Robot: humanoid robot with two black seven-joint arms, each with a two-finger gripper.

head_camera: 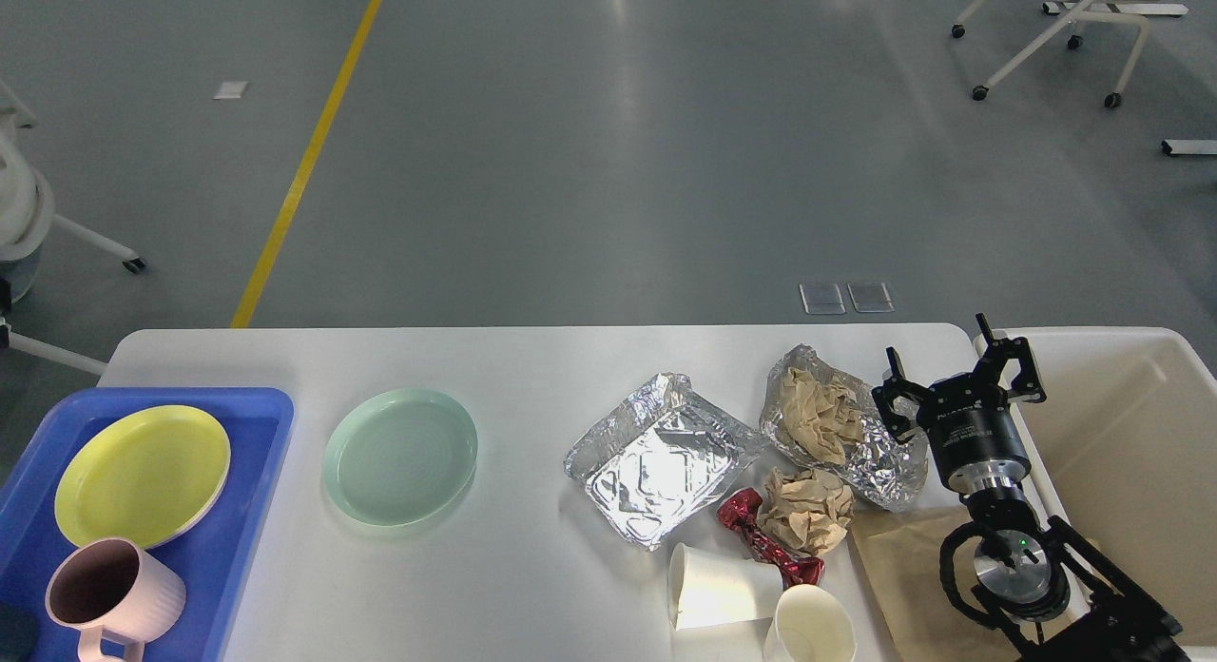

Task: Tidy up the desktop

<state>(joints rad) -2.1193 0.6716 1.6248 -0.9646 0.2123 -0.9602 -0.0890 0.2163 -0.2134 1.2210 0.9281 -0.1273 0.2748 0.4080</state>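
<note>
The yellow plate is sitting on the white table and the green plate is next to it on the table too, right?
Not quite. The head view shows the yellow plate lying in the blue tray, not straight on the white table. The green plate is on the table, beside the tray.
</note>
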